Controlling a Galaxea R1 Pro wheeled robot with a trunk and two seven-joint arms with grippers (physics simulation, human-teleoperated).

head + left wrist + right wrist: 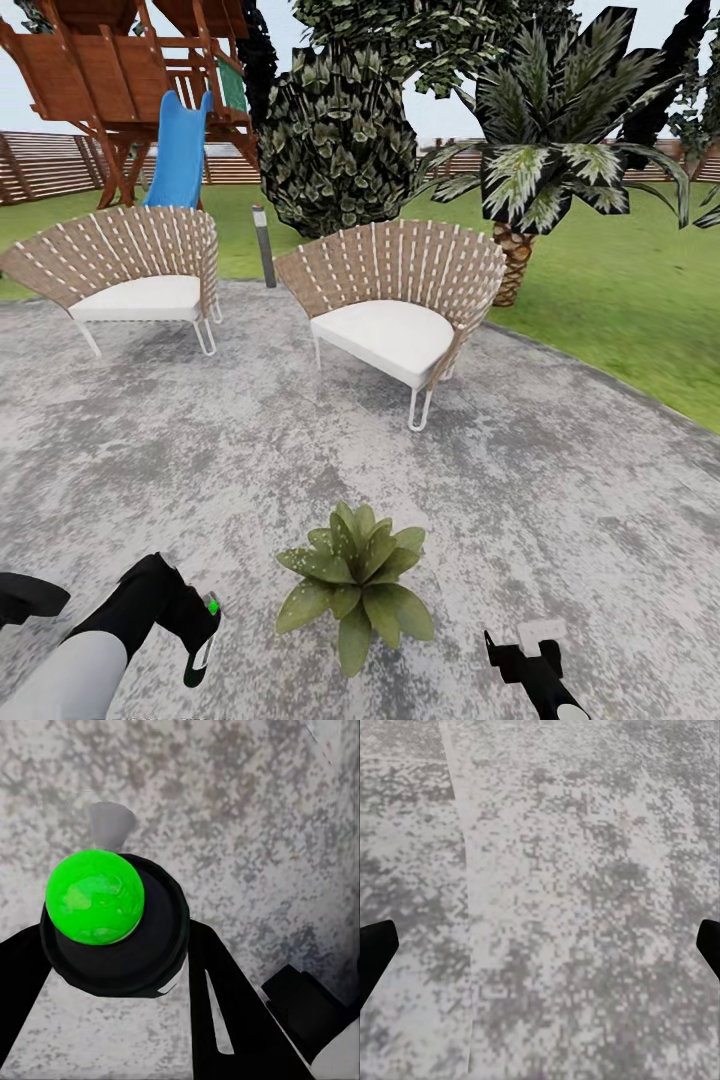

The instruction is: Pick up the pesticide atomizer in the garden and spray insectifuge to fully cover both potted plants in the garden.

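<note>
Left gripper [200,625] is sitting at the patio's near edge, pinching the atomizer [203,640]: slim dark bottle w/ white patch, round glossy green tip [94,896] facing the wrist cam. White forearm w/ black wrist end is angling in from lower left. Right gripper [520,655] is hovering near the bottom edge, fingers spread wide, mottled stone betw. them. Patio [560,500] is lying round, grey, speckled, w/ lawn [630,290] curving around it. One potted plant [355,580], a low rosette of broad speckled leaves, is standing betw. the grippers. Two wicker chairs [400,300] w/ white cushions are standing farther back, slatted fence [40,165] behind.
</note>
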